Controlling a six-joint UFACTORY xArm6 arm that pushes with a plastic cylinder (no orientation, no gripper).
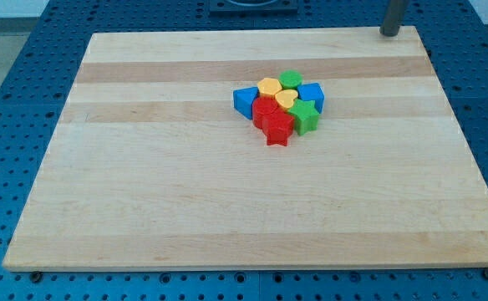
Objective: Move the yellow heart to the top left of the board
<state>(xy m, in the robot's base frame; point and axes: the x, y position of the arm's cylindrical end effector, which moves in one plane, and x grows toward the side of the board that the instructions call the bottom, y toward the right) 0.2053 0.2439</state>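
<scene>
Yellow heart (287, 99): small block in the middle of a tight cluster of blocks, a little toward the view's top and right of the centre of the wooden board (144, 184). All places below are given from this heart.

Yellow hexagon-like block (269, 86): just to the view's upper left of the heart, touching it.

Green round-edged block (291, 79): directly toward the view's top, touching or nearly so.

Blue block (312, 94), shape unclear: at the heart's right, pressed close.

Green star (305, 117): to the lower right, touching.

Red block (265, 109), shape not clear: to the lower left, against the heart.

Red star (277, 130): below the heart, at the cluster's bottom edge, touching the other red block.

Blue block (245, 101), wedge-like: farthest to the left, beyond the yellow hexagon and the red block.

My tip (389, 33): dark rod end, well apart from the heart, far to its upper right near the board's top right corner. It touches no block. The arm carries no pincer, only this rod, so nothing is grasped.

Blue perforated table (10, 100): surrounds the board on every visible side.
</scene>
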